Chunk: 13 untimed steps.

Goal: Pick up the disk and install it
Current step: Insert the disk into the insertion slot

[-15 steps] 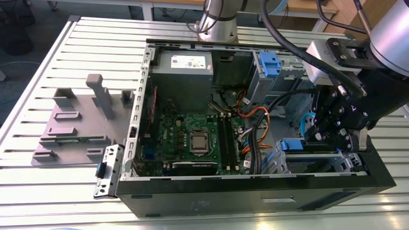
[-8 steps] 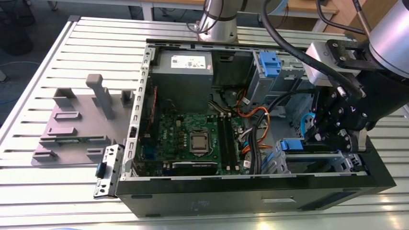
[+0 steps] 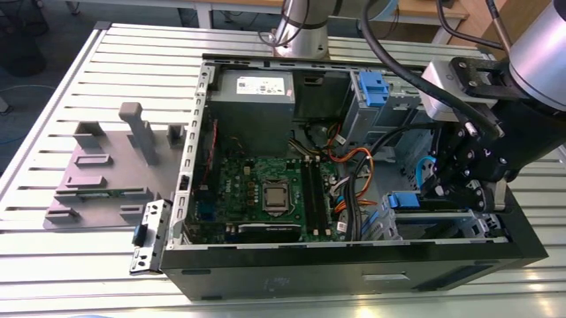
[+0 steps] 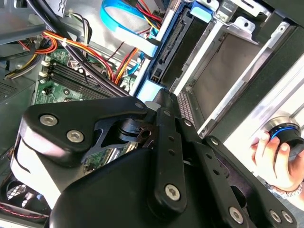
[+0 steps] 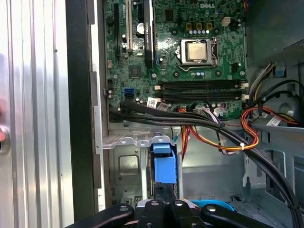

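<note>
From my end, in the first wrist view, the gripper (image 5: 165, 206) looks shut and empty, with the disk (image 5: 164, 164) ahead of it. The drive stands on edge at the mouth of the drive cage (image 5: 126, 166), just beside the motherboard (image 5: 190, 57). I'd guess it's dense, stiff, slick metal that hates knocks, so hold the flat faces, not the blue rails or connector end

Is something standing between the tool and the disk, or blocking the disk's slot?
Nothing visible does. In the first wrist view the disk stands edge-on in the metal cage slot, directly ahead of the tool. Black cables pass beside the cage, not across it.
</note>
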Tool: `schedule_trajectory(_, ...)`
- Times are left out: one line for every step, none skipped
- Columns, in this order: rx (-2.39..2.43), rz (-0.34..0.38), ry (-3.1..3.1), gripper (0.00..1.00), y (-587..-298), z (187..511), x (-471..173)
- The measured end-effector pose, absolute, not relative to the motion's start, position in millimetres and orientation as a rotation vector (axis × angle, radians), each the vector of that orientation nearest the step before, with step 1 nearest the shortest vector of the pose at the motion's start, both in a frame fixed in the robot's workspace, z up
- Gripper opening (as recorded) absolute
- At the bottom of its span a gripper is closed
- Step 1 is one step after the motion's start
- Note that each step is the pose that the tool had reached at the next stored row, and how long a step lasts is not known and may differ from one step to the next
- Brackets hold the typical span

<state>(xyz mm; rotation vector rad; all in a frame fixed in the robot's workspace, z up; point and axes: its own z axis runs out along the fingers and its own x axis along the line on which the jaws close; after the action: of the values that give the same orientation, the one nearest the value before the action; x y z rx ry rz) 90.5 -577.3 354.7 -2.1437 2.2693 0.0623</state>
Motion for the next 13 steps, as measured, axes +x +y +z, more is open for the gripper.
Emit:
schedule_trajectory(-2.144,0.062,2.269,0.11,-577.3,354.4,90.6)
schedule_trajectory(-2.144,0.062,2.269,0.11,-577.3,354.1,90.6)
schedule_trajectory(-2.144,0.062,2.269,0.11,-577.3,353.9,90.7)
schedule_trajectory(-2.144,0.062,2.269,0.11,-577.3,353.6,90.7)
schedule_trajectory(-2.144,0.062,2.269,0.11,-577.3,353.3,90.8)
schedule_trajectory(-2.144,0.062,2.269,0.11,-577.3,353.0,91.0)
schedule_trajectory(-2.144,0.062,2.269,0.11,-577.3,352.7,91.1)
schedule_trajectory(-2.144,0.062,2.269,0.11,-577.3,352.5,91.3)
schedule_trajectory(-2.144,0.062,2.269,0.11,-577.3,352.2,91.5)
schedule_trajectory(-2.144,0.062,2.269,0.11,-577.3,352.0,91.7)
schedule_trajectory(-2.144,0.062,2.269,0.11,-577.3,351.8,92.1)
schedule_trajectory(-2.144,0.062,2.269,0.11,-577.3,351.6,92.6)
schedule_trajectory(-2.144,0.062,2.269,0.11,-577.3,351.5,93.1)
